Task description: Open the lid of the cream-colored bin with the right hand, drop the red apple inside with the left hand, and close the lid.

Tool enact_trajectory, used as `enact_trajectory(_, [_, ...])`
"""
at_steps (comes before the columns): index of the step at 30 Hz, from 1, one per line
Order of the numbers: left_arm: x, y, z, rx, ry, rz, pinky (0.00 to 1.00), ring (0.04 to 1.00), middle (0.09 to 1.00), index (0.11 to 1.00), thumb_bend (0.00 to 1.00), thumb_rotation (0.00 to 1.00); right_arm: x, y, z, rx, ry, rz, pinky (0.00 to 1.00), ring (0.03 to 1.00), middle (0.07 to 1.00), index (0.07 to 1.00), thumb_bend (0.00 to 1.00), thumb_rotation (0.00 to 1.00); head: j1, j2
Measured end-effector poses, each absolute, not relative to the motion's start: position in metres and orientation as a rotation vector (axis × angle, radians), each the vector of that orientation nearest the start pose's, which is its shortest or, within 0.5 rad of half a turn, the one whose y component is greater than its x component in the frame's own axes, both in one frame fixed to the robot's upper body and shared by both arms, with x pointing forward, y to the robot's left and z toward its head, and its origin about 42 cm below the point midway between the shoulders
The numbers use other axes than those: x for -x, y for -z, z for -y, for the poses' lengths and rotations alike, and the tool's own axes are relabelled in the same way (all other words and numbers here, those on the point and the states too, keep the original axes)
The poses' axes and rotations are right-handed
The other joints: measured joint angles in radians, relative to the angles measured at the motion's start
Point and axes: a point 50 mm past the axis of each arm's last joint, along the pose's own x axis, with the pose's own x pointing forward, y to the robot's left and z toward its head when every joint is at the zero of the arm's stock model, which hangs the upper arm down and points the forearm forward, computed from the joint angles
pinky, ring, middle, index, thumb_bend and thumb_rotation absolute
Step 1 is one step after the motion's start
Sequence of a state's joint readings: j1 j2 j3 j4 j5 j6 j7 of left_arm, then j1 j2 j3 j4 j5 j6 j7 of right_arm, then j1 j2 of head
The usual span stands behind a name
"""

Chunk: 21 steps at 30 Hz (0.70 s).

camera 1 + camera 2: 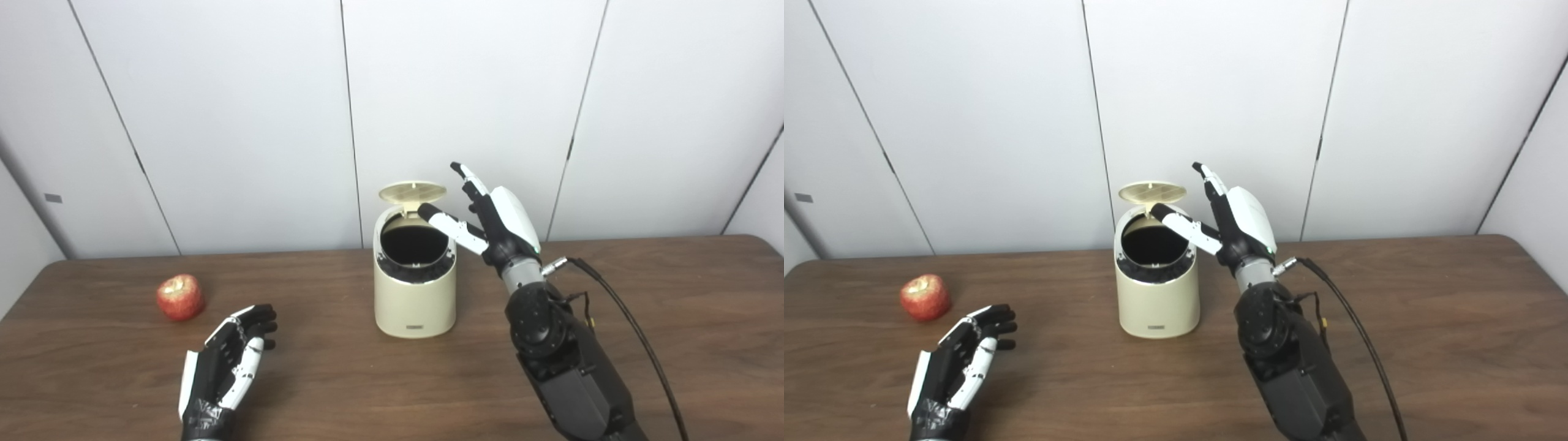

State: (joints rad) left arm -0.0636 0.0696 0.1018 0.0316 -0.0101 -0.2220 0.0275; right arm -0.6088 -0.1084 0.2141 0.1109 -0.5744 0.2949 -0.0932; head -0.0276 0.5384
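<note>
Already open, the cream-colored bin (415,288) shows its dark inside, while the red apple (180,297) sits alone on the table.

Its lid (413,192) stands tipped up at the back rim. Raised just right of the bin, the right hand (490,217) holds nothing, fingers spread, its thumb reaching over the rim. Low over the wooden table (674,318), the left hand (229,361) is empty too, fingers loosely apart and lightly curled, near the apple but not touching it.

The bin (415,288) interior is too dark to see; both forearms are cropped.
</note>
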Motion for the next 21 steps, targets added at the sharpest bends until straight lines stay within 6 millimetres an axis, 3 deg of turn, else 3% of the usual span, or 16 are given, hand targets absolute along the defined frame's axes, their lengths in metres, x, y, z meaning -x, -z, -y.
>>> enact_trajectory(3, [-0.302,-0.122,-0.258,-0.064,-0.11,0.257,0.63,0.713,0.73,0.72,0.22,0.44,-0.435,-0.259,0.159,0.692,0.045,0.333,0.77,0.894,0.947,0.936,0.83,1.0,-0.002,-0.002])
enact_trajectory(6, [-0.302,-0.122,-0.258,-0.061,-0.111,0.258,0.62,0.71,0.728,0.718,0.22,0.4,-0.424,-0.252,0.173,0.63,0.09,0.376,0.74,0.866,0.912,0.901,0.56,0.98,-0.003,-0.005])
enact_trajectory(8, [-0.301,-0.122,-0.258,-0.058,-0.111,0.258,0.62,0.709,0.729,0.719,0.21,0.4,-0.415,-0.244,0.181,0.601,0.121,0.421,0.7,0.822,0.862,0.852,0.4,0.87,-0.005,-0.006])
enact_trajectory(10, [-0.302,-0.122,-0.258,-0.056,-0.11,0.258,0.62,0.71,0.731,0.721,0.21,0.41,-0.407,-0.237,0.187,0.579,0.136,0.466,0.66,0.782,0.82,0.811,0.31,0.76,-0.005,-0.008])
enact_trajectory(14, [-0.302,-0.122,-0.258,-0.057,-0.109,0.258,0.61,0.705,0.727,0.719,0.21,0.42,-0.389,-0.226,0.196,0.544,0.147,0.539,0.64,0.759,0.793,0.774,0.23,0.59,-0.006,-0.009])
enact_trajectory(17, [-0.302,-0.122,-0.258,-0.058,-0.109,0.258,0.62,0.706,0.728,0.717,0.21,0.41,-0.381,-0.218,0.204,0.542,0.154,0.555,0.65,0.769,0.793,0.771,0.23,0.6,-0.008,-0.008])
enact_trajectory(21, [-0.302,-0.122,-0.258,-0.056,-0.109,0.258,0.62,0.71,0.731,0.72,0.21,0.42,-0.369,-0.212,0.217,0.517,0.191,0.551,0.68,0.769,0.789,0.774,0.27,0.7,-0.009,-0.006])
